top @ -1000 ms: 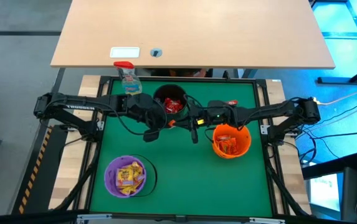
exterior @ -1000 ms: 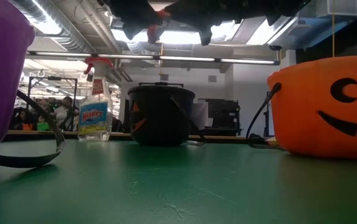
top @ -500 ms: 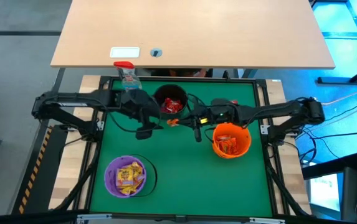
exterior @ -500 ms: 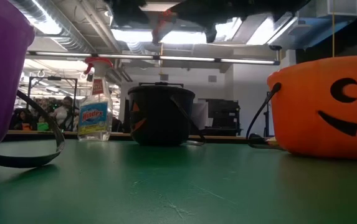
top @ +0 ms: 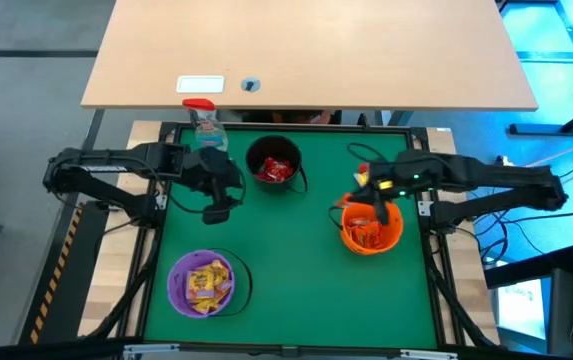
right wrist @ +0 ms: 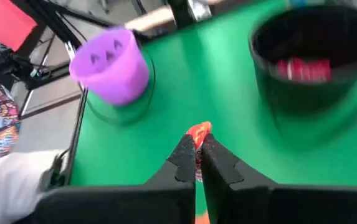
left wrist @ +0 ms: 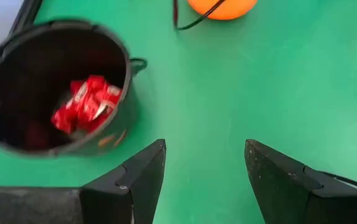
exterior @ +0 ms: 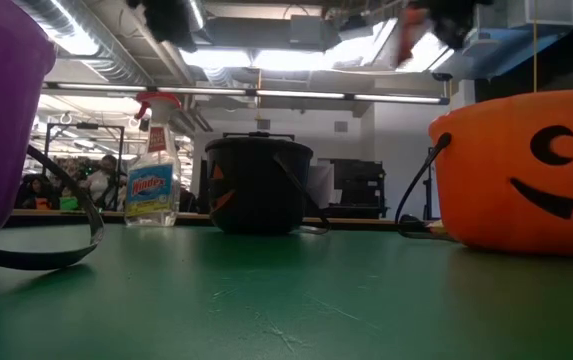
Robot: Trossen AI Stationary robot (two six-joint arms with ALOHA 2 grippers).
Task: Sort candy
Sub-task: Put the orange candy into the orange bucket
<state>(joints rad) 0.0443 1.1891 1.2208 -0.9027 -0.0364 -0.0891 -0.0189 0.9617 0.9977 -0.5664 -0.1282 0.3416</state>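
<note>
The left gripper's (left wrist: 204,177) fingers stand apart and bare beside the black bucket (top: 273,165); the right gripper's (right wrist: 197,163) fingers pinch an orange-red candy (right wrist: 199,132) above the orange bucket (top: 371,226). Shiny yellow packets fill the purple bucket (top: 203,283), red ones the black. A spray bottle (top: 204,124) stands at the table's (top: 286,270) far edge.

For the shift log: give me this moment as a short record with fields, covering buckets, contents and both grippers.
black bucket: far middle, holds red candy
orange bucket: right side, holds orange-red candy
purple bucket: near left, holds yellow candy
left gripper: open, empty, over the mat beside the black bucket
right gripper: shut on an orange-red piece, above the orange bucket
spray bottle: far left edge, upright
</note>
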